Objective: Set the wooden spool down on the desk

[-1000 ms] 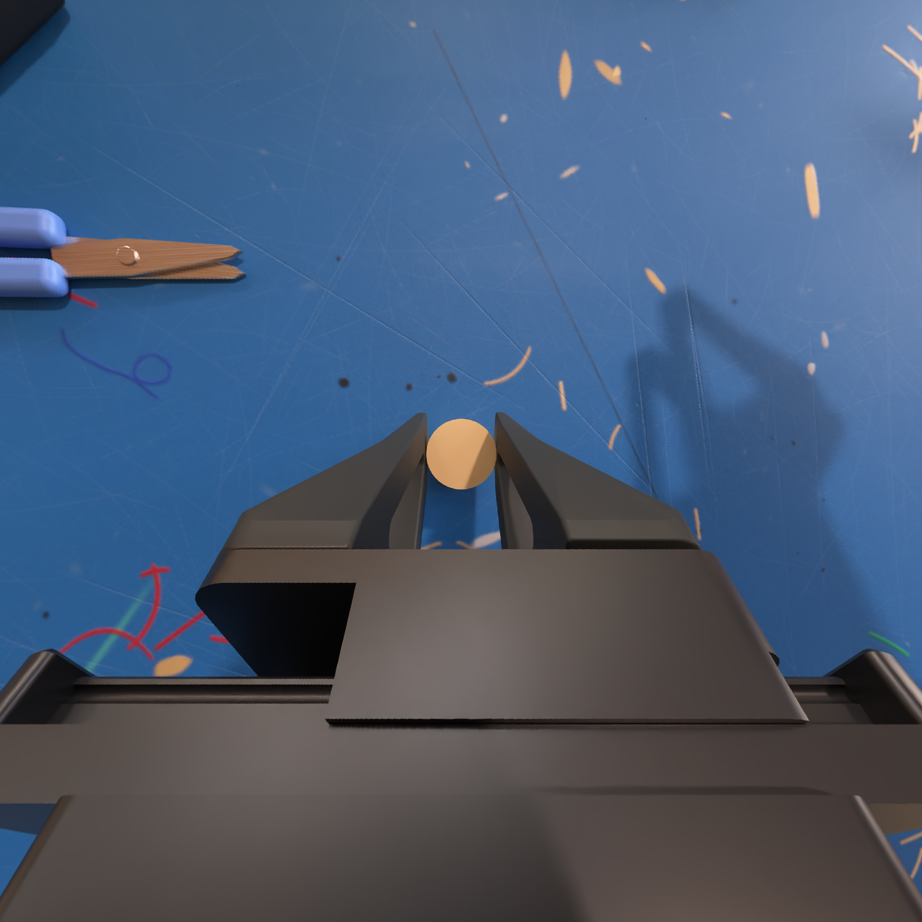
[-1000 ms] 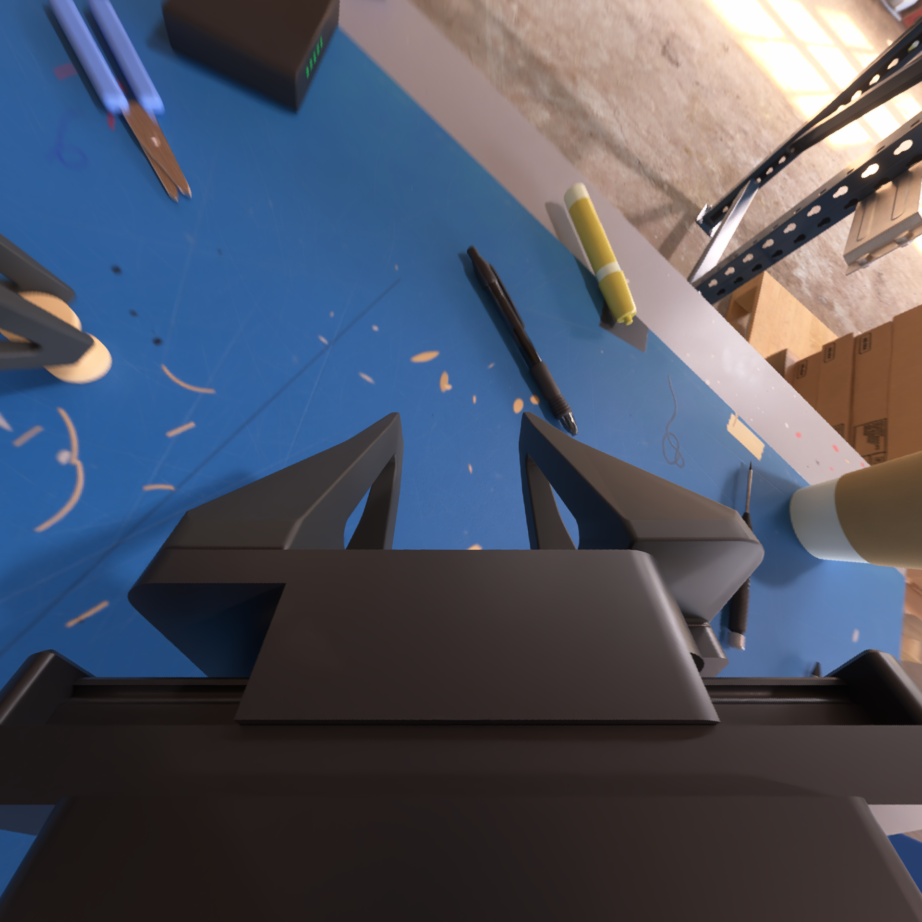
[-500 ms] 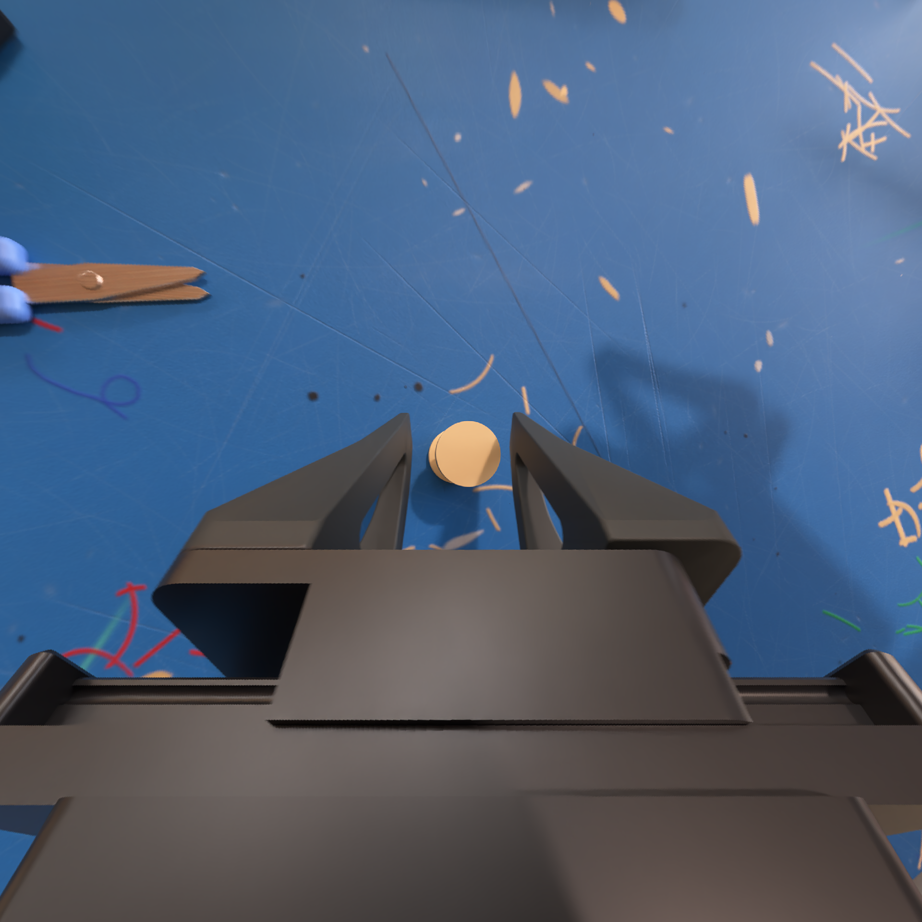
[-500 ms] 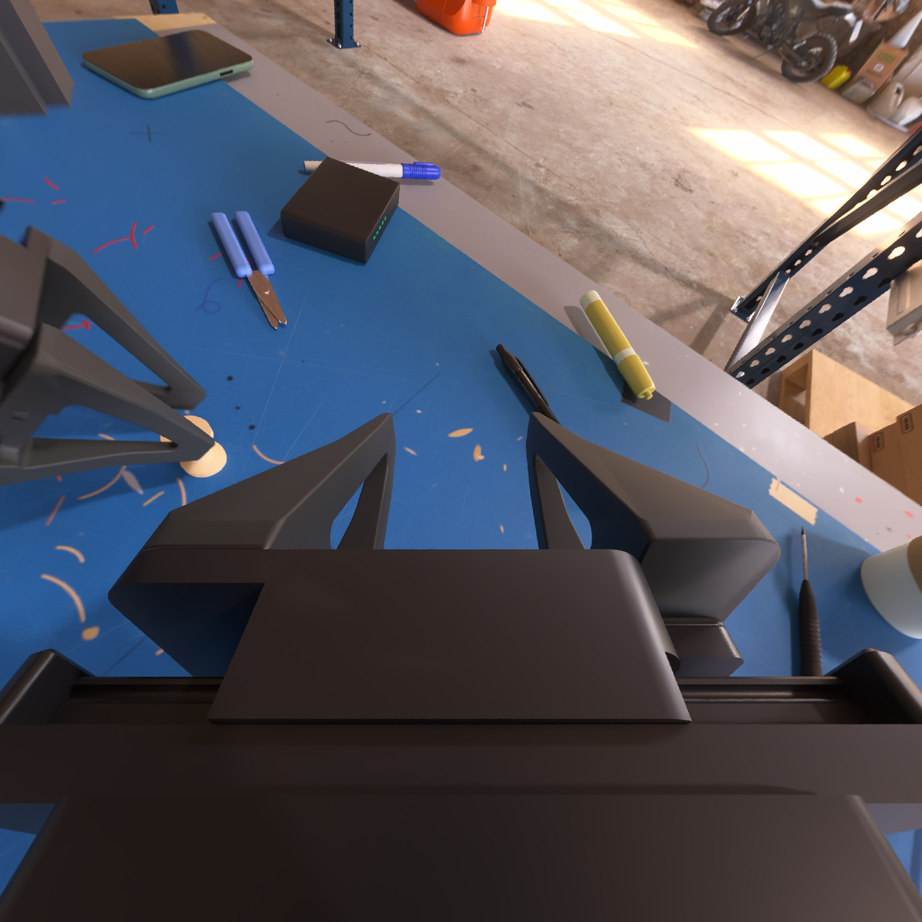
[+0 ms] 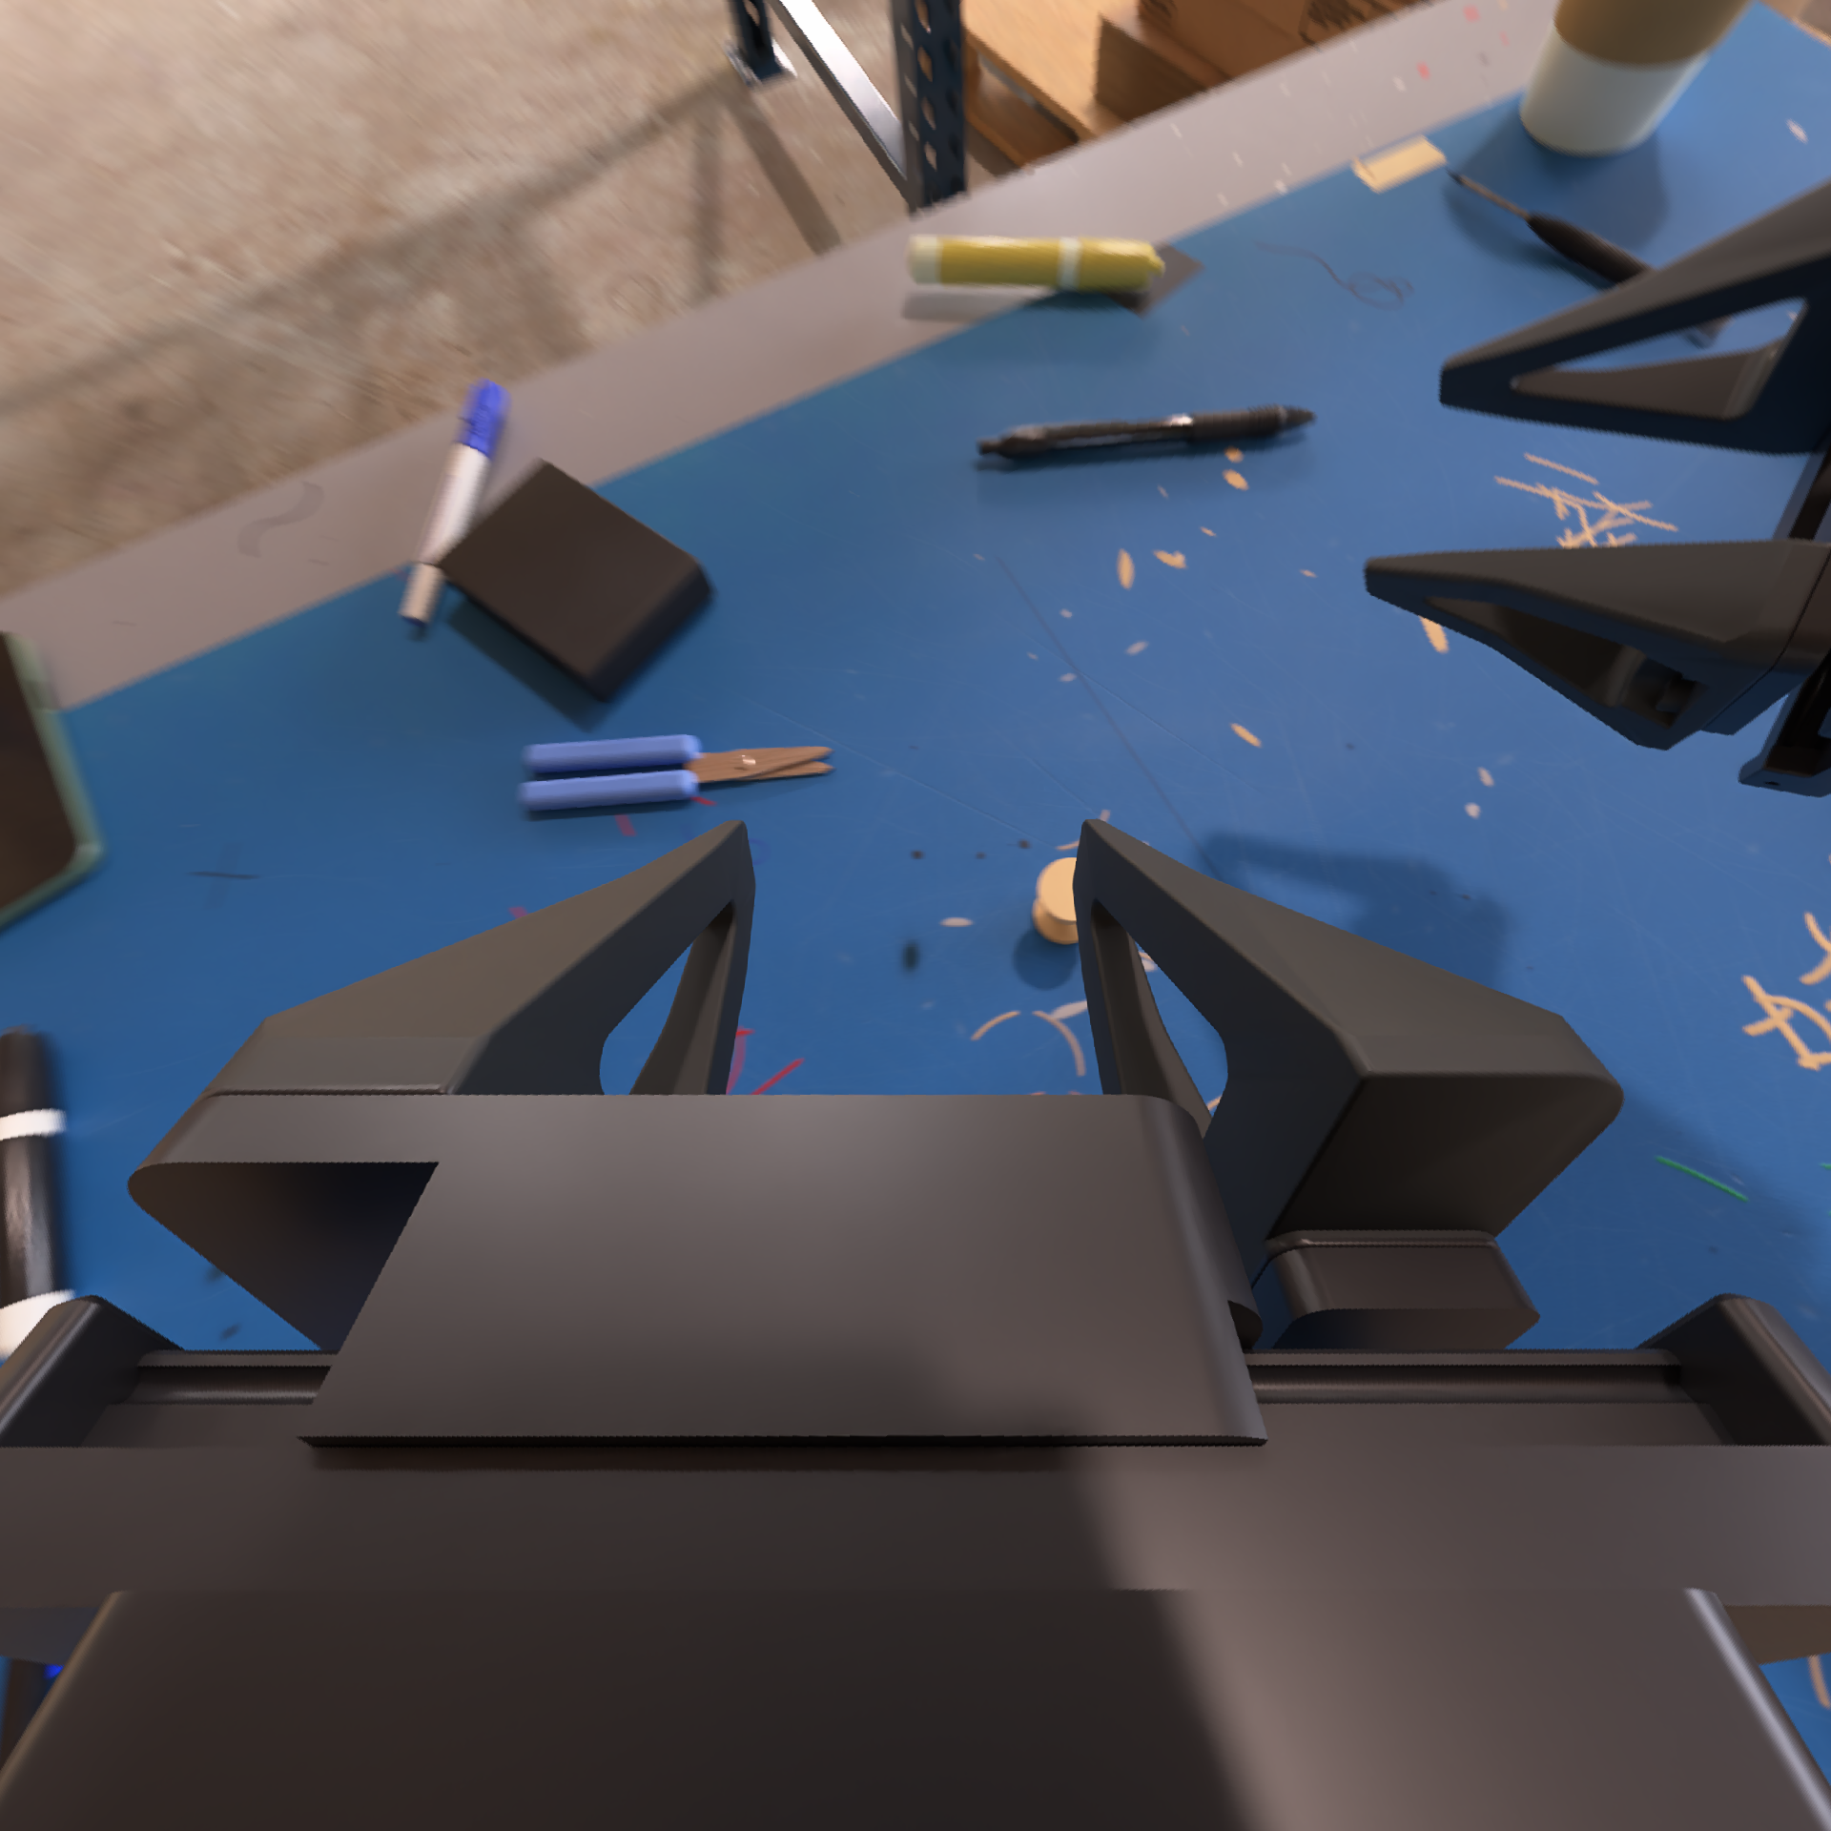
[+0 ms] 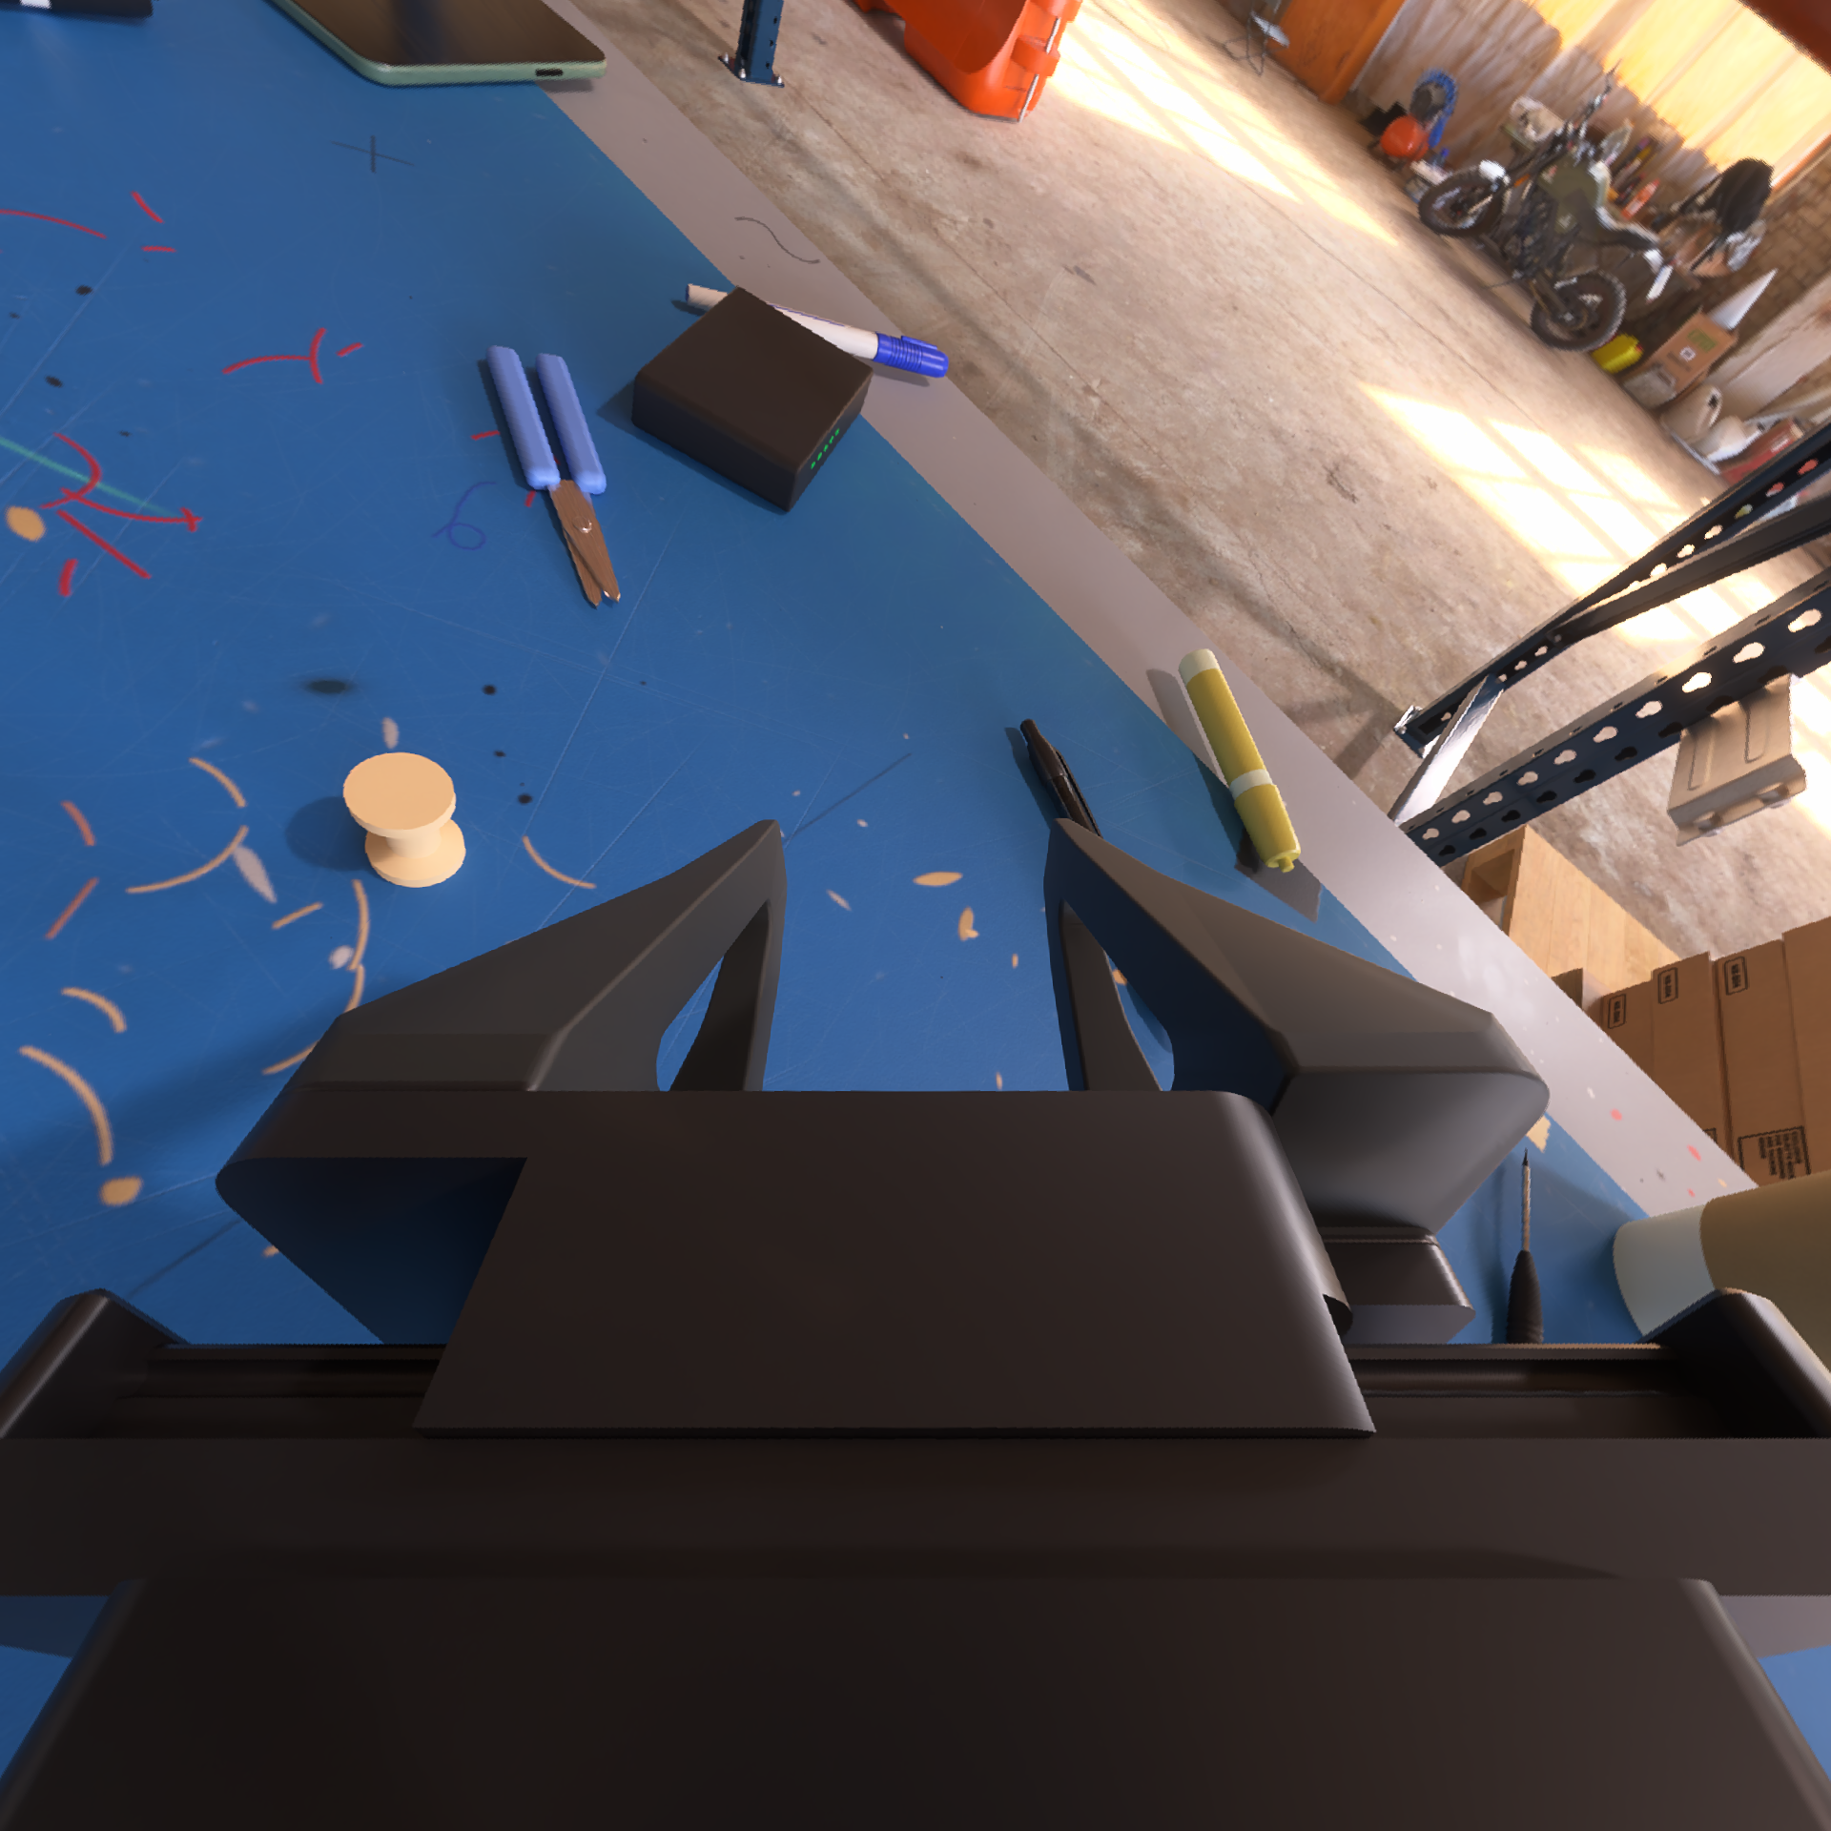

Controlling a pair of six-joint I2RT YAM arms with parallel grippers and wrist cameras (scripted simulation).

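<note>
Wooden spool [image 6: 404,818] is stood upright on the desk [image 6: 694,694], apart from all else. Scissors [image 6: 558,466] are laid beyond it, a box [image 6: 748,396] just beside them, a marker [image 6: 872,347] behind the box at the desk edge.

You have a black box [image 6: 750,396] near the mat's far edge as landmark. A blue-capped marker [image 6: 852,342] lies just behind it, touching. Blue-handled scissors [image 6: 555,466] lie just beside it on the mat. A black pen [image 6: 1058,776] and yellow marker [image 6: 1237,758] lie well apart from it, along the same edge.
</note>
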